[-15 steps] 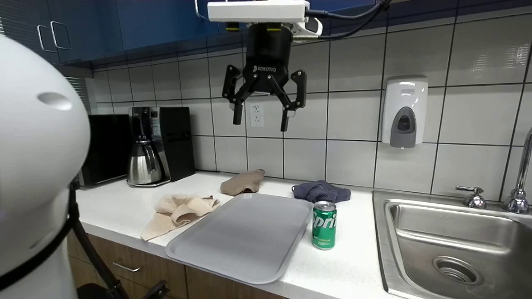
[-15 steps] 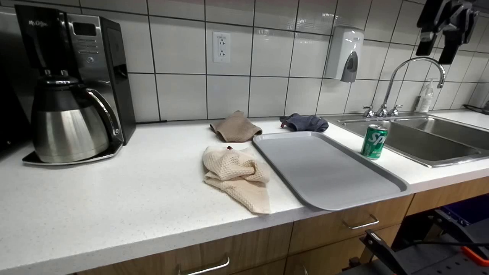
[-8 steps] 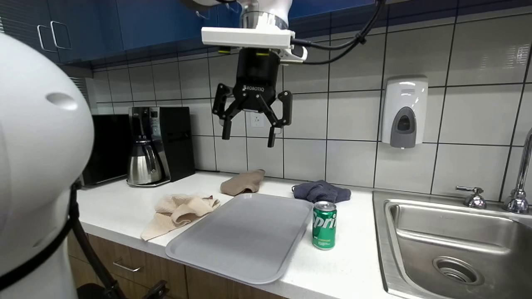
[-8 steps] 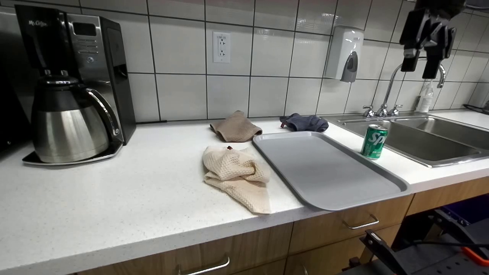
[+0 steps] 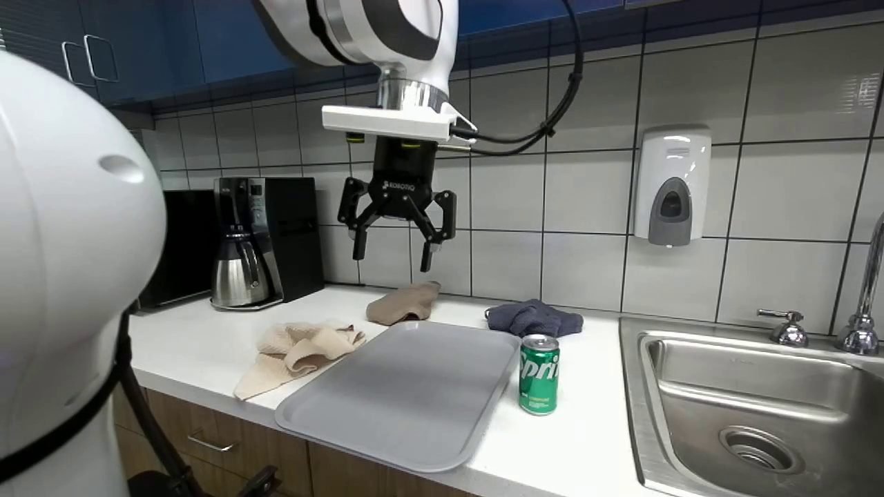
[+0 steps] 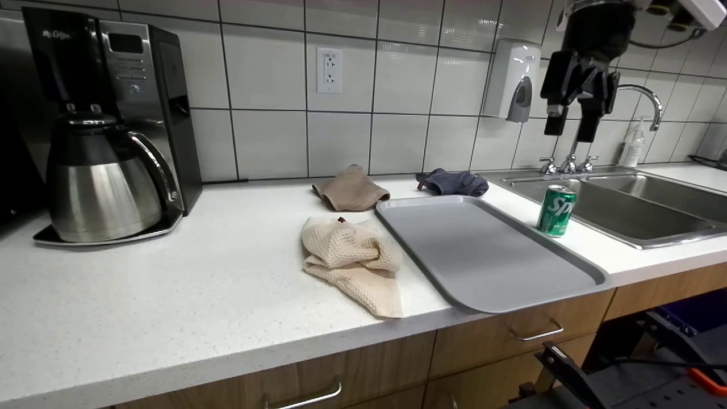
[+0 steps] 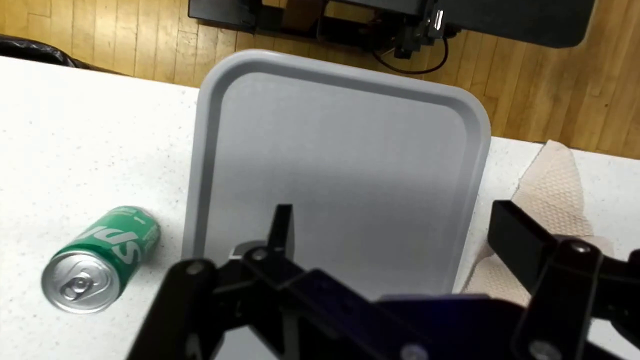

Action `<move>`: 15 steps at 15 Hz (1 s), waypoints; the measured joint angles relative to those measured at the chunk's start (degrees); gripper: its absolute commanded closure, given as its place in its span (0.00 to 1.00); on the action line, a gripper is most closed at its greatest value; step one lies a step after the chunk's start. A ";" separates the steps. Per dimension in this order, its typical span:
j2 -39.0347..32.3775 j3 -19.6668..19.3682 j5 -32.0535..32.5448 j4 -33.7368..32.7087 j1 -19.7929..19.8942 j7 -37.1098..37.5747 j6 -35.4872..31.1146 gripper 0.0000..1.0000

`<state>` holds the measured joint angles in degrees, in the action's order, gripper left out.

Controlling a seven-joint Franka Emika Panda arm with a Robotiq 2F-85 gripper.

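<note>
My gripper (image 5: 392, 262) hangs in the air above the counter, jaws wide apart with nothing between them. Below it in the wrist view lies a grey tray (image 7: 340, 150), bare on top. Just beside the tray, a green Sprite can (image 7: 120, 235) stands upright on the counter, as both exterior views show. A beige cloth (image 6: 352, 267) lies crumpled along the tray's opposite side, partly behind a finger in the wrist view. Toward the wall are a brown cloth (image 5: 404, 304) and a dark blue cloth (image 5: 533, 319). The gripper touches none of these.
A coffee maker (image 6: 142, 102) with a steel carafe (image 6: 105, 187) stands at one end of the counter. A steel sink (image 5: 760, 414) with a faucet (image 6: 590, 108) lies past the can. On the tiled wall hang a soap dispenser (image 5: 671, 186) and blue cabinets (image 5: 262, 41) above.
The arm has come down and shifted left in both exterior views, the jaws staying open. Tray, can and cloths have not moved.
</note>
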<state>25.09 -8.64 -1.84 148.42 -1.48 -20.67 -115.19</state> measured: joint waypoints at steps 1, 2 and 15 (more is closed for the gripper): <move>-1.01 0.63 -0.71 0.14 -0.40 0.24 -1.64 0.00; -2.07 1.27 -1.28 0.20 -0.83 0.49 -3.11 0.00; -12.47 10.18 -4.34 -1.29 -7.07 5.93 -13.44 0.00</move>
<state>12.62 1.54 -6.18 147.13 -8.55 -14.74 -128.63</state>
